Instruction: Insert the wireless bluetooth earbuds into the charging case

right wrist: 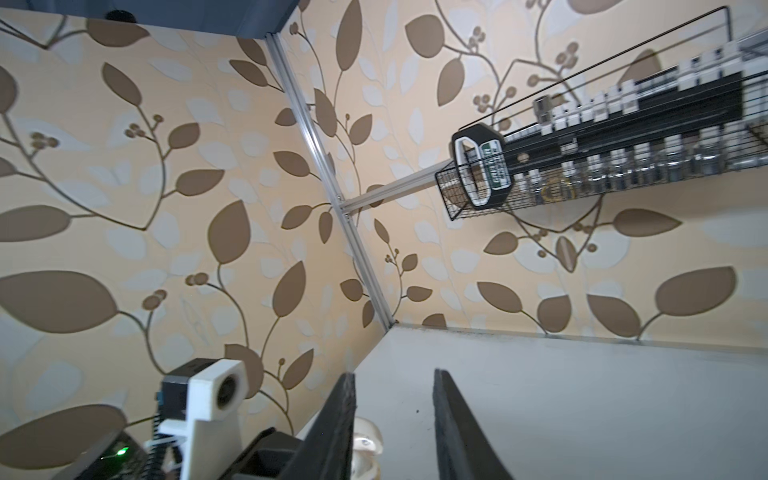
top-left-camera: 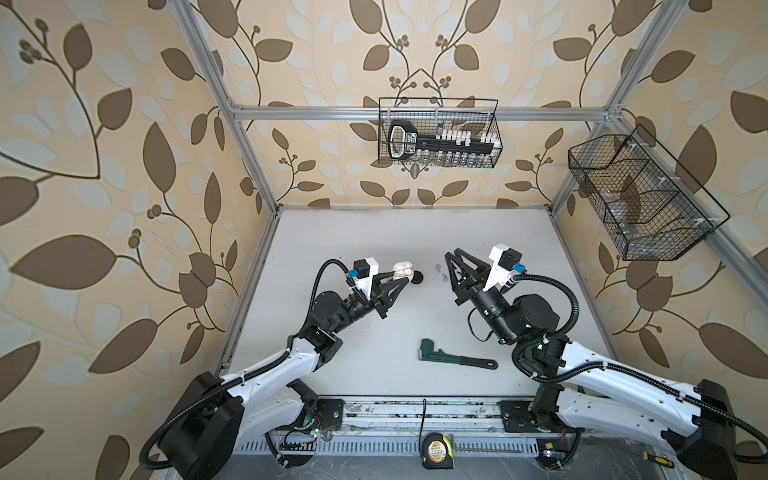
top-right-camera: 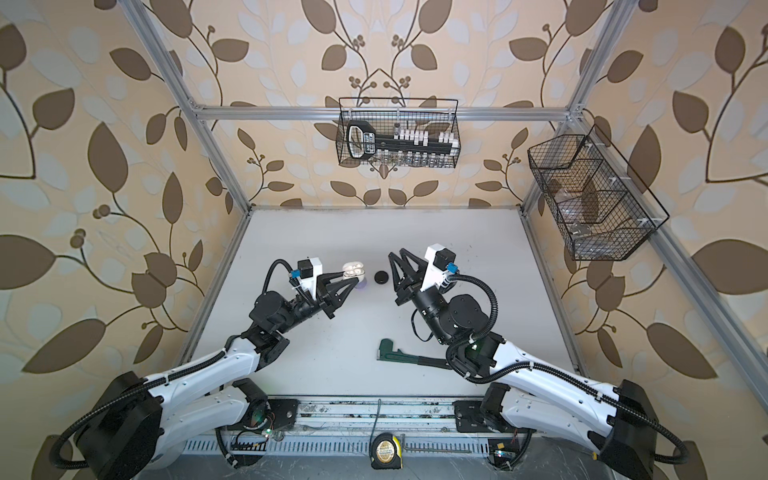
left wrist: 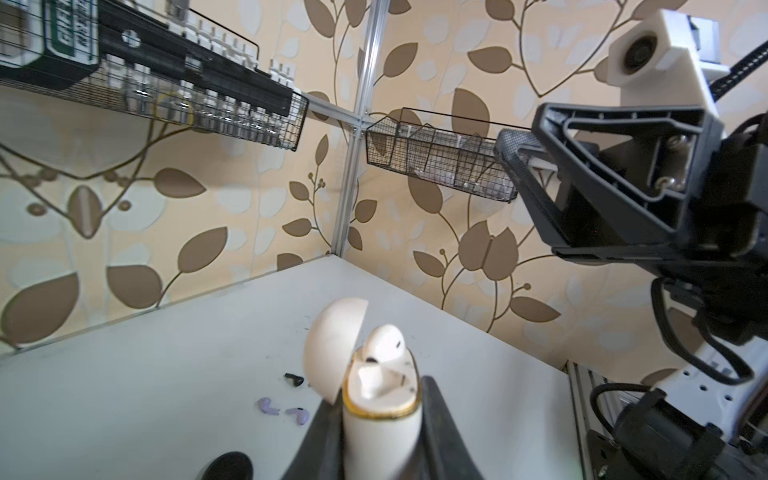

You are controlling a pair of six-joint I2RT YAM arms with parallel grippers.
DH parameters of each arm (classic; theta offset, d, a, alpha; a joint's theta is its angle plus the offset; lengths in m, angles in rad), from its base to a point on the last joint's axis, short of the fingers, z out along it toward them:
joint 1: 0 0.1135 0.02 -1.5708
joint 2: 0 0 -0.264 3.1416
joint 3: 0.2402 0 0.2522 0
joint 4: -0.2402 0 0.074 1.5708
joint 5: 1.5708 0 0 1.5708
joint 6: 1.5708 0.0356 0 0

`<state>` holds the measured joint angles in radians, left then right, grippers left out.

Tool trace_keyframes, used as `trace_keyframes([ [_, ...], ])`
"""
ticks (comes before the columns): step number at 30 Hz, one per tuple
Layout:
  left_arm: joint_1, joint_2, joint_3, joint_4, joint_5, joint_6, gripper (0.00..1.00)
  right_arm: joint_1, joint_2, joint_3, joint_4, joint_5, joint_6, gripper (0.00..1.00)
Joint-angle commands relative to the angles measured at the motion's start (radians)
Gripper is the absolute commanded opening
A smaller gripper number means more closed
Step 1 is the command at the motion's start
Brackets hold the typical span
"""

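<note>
My left gripper (top-left-camera: 401, 277) (top-right-camera: 353, 280) (left wrist: 380, 415) is shut on the white charging case (top-left-camera: 402, 270) (top-right-camera: 353, 272) (left wrist: 380, 432), which it holds upright with the lid open. One white earbud sits in the case, stem down. Two lavender earbuds (left wrist: 268, 405) (left wrist: 299, 414) (top-left-camera: 438, 268) and a black earbud (left wrist: 294, 379) lie loose on the table beyond it. My right gripper (top-left-camera: 452, 252) (top-right-camera: 395, 252) (right wrist: 394, 374) hangs open to the right of the case, with nothing between its fingers. The case (right wrist: 368, 440) shows behind one of those fingers.
A round black case (top-left-camera: 417, 276) (top-right-camera: 381, 277) lies shut beside the white one. A green pipe wrench (top-left-camera: 453, 357) lies near the front. Wire baskets hang on the back wall (top-left-camera: 438, 133) and the right wall (top-left-camera: 640, 195). A tape measure (top-left-camera: 435, 451) sits below the table's front edge.
</note>
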<state>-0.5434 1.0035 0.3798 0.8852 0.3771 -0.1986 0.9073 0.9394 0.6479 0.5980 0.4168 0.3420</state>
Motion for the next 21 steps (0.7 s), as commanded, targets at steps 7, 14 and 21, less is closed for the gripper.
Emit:
trace_keyframes([
  [7, 0.232, -0.237, 0.080, -0.433, -0.157, 0.081, 0.00, -0.098, 0.347, 0.076, -0.143, -0.072, 0.084, 0.49],
  [14, 0.240, -0.403, 0.101, -0.659, -0.243, 0.181, 0.00, -0.036, 0.899, 0.519, -0.391, -0.215, 0.048, 0.51],
  [21, 0.243, -0.473, 0.098, -0.735, -0.286, 0.199, 0.00, -0.002, 1.320, 0.989, -0.613, -0.300, 0.016, 0.56],
])
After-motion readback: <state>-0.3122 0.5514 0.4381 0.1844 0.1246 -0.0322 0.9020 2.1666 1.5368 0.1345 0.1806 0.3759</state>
